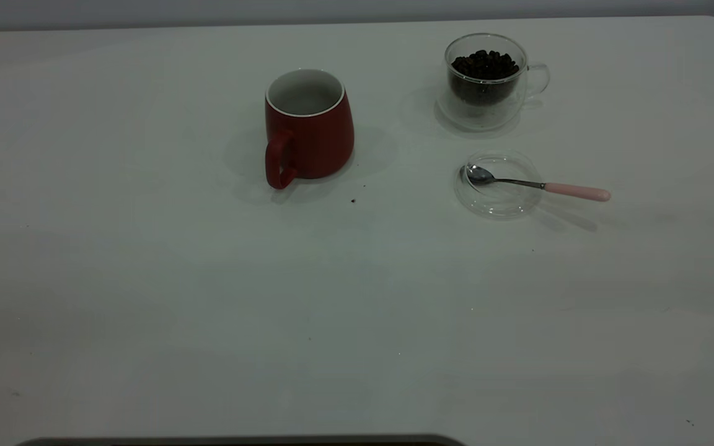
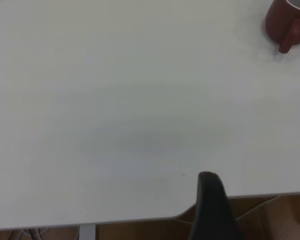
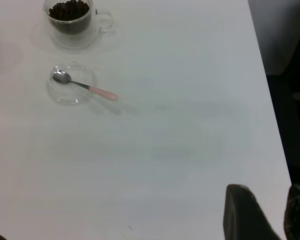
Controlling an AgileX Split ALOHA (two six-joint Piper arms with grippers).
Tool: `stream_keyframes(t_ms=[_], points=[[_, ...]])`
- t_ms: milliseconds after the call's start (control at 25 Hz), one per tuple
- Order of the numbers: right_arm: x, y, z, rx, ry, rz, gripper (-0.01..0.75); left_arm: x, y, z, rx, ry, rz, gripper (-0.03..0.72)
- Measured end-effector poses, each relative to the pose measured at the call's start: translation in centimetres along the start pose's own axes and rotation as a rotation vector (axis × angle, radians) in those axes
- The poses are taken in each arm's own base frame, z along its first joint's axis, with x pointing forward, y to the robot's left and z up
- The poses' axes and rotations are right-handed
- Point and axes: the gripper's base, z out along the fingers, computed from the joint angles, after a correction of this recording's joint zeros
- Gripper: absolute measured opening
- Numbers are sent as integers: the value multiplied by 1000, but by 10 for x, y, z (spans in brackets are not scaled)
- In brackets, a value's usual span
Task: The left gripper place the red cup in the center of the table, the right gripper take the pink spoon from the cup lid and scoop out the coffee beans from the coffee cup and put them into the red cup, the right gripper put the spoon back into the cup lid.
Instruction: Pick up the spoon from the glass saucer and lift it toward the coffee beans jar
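The red cup (image 1: 310, 127) stands upright near the middle of the white table (image 1: 146, 279), handle toward the front; it also shows far off in the left wrist view (image 2: 290, 22). The clear coffee cup (image 1: 487, 80) holds dark coffee beans (image 1: 484, 64) at the back right. In front of it lies the cup lid (image 1: 498, 184) with the pink spoon (image 1: 537, 184) resting in it, handle sticking out to the right. My right gripper (image 3: 269, 192) hovers open near the table's edge, far from the spoon (image 3: 85, 86) and lid (image 3: 71, 84). My left gripper (image 2: 210, 200) hangs over the table's near edge.
Neither arm shows in the exterior view. A few dark specks (image 1: 353, 200) lie on the table in front of the red cup. Wide bare tabletop spreads across the front and left. The table's edge and a dark floor (image 3: 290, 100) run beside my right gripper.
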Motion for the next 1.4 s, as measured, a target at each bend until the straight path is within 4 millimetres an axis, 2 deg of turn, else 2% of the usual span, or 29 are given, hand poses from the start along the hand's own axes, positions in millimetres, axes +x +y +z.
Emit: stream_keyframes(t_ms=[120,240,400,480,600,720,840,960,1040,1160,1280,1400], points=[[0,0,0,1,0,28,240,0,0,0,0,0,0,529],[-2,-1,-1,10,-11,112,287,0,0,0,0,0,0,529],[-19,-3,3,28,-49,212,474,0,0,0,0,0,1,529],[-37,-4,8,26,-61,227,603,0,0,0,0,0,1,529],[-70,-4,24,14,-21,230,688,0,0,0,0,0,1,529],[-108,-1,48,-28,30,219,696,0,0,0,0,0,1,529],[-141,5,84,-104,92,229,691,0,0,0,0,0,1,529],[-160,12,126,-192,143,278,686,0,0,0,0,0,1,529],[-161,16,155,-232,189,315,685,0,0,0,0,0,1,529],[-153,21,197,-274,281,372,682,0,0,0,0,0,1,529],[-140,23,235,-294,370,434,681,0,0,0,0,0,1,529],[-126,16,265,-303,426,496,681,0,0,0,0,0,1,529]])
